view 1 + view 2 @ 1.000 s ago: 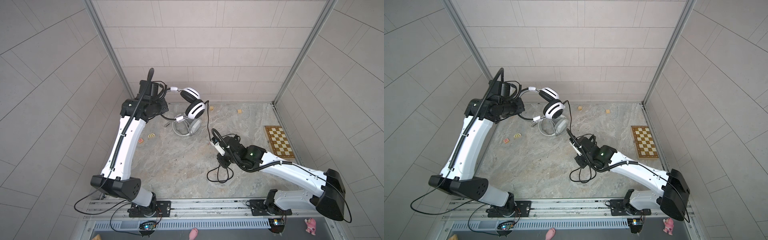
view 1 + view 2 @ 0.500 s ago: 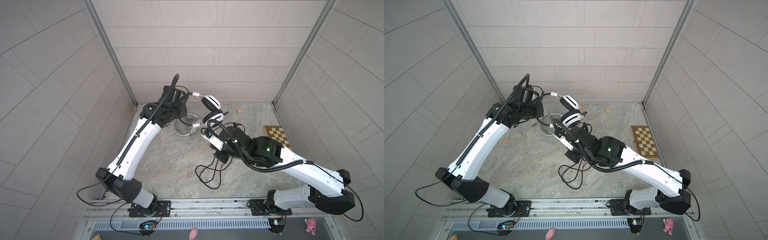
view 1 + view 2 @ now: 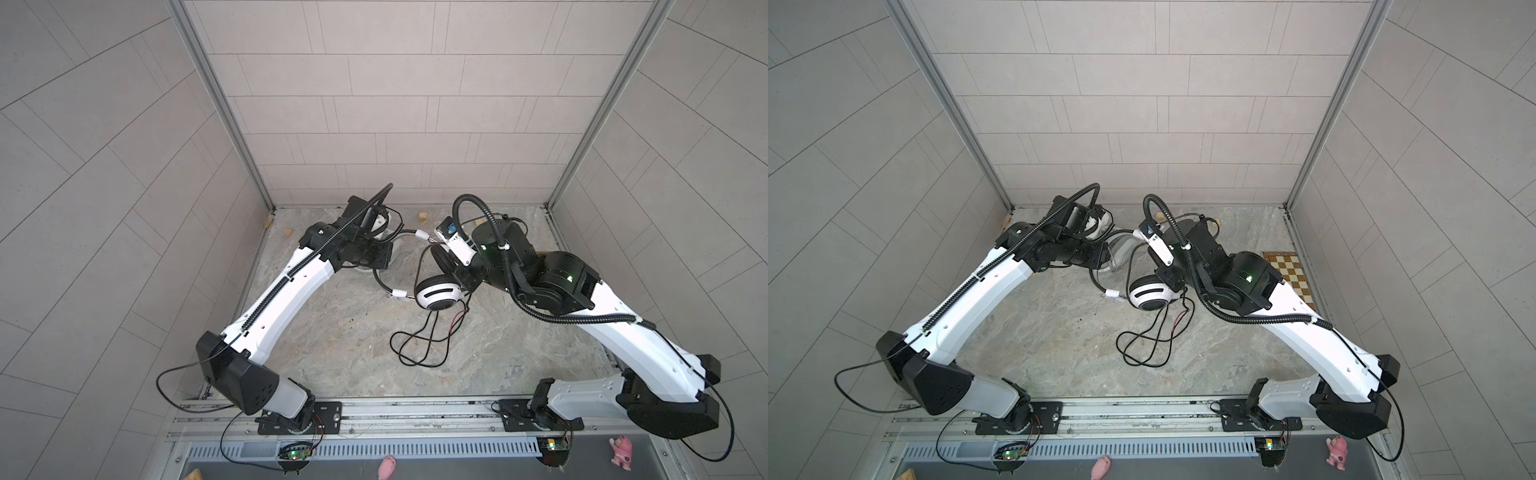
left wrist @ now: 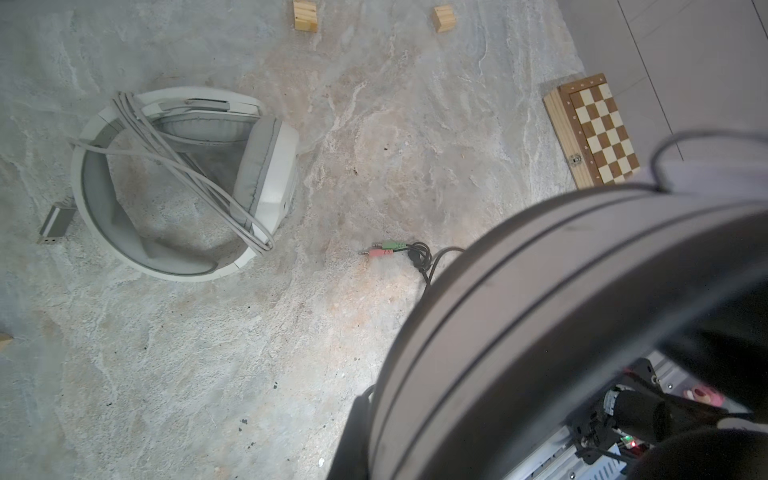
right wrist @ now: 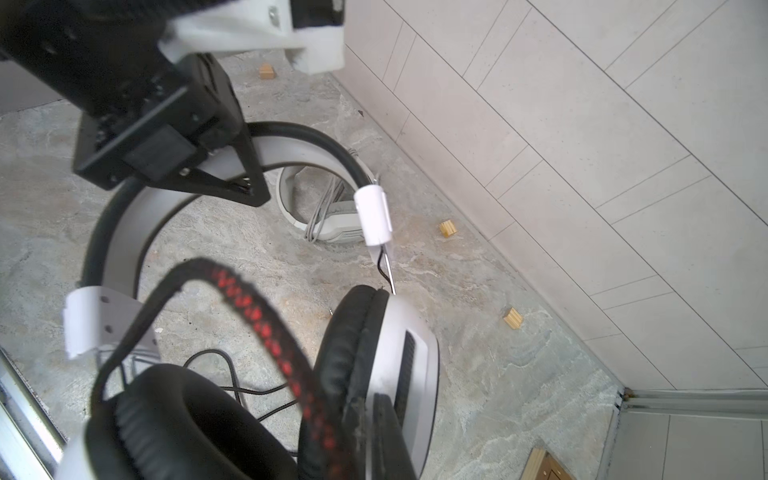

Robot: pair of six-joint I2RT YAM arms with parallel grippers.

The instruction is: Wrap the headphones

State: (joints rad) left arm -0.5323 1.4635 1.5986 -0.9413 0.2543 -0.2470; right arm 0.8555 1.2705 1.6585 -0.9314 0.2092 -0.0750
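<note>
The black-and-white headphones (image 3: 439, 293) hang in the air mid-table in both top views (image 3: 1150, 293). My left gripper (image 5: 245, 187) is shut on their headband (image 5: 291, 143), and in the left wrist view that band (image 4: 540, 311) fills the frame close up. My right gripper (image 5: 374, 449) is shut on the black-and-red braided cable (image 5: 266, 328) right beside an ear cup (image 5: 399, 357). The rest of the black cable (image 3: 415, 345) loops on the floor below, ending in pink and green plugs (image 4: 382, 249). The white headphones (image 4: 183, 183) lie flat at the back with their grey cable wound round them.
A wooden chessboard (image 3: 1287, 270) lies at the right wall. Small wooden blocks (image 3: 423, 216) (image 4: 305, 14) are scattered along the back wall. Tiled walls close in the table on three sides. The two arms nearly meet over the middle.
The left arm carried the black-and-white headphones from the back left toward the centre. The right arm rose from the floor with the cable and now sits against the ear cup.
</note>
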